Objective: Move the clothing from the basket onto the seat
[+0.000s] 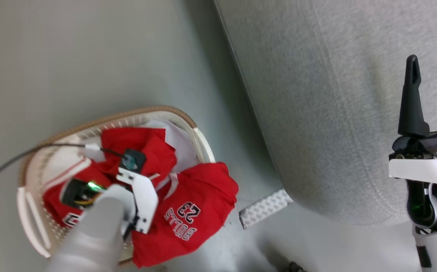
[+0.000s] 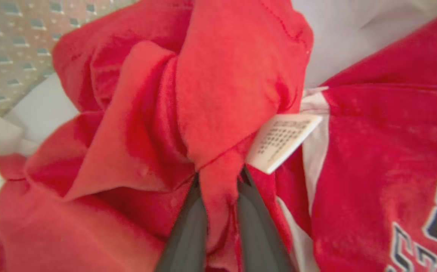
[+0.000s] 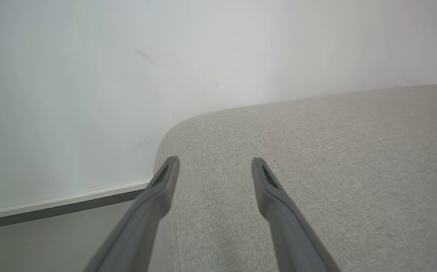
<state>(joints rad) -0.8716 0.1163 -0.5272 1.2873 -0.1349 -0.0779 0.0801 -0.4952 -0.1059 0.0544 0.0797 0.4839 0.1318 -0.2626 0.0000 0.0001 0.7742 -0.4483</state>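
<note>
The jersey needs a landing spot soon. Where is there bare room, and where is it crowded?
The seat is bare grey fabric all around the open right gripper. The floor between seat and basket is free too. Crowded: the basket, heaped with red jerseys, one spilling over its rim; the left gripper pinches a fold there.

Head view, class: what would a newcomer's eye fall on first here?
The red sports jerseys spilling over the cream-white holed plastic basket at lower left strike first. The left tool pinches a red fold there; the right tool hangs open over the big grey woven sofa at right.
</note>
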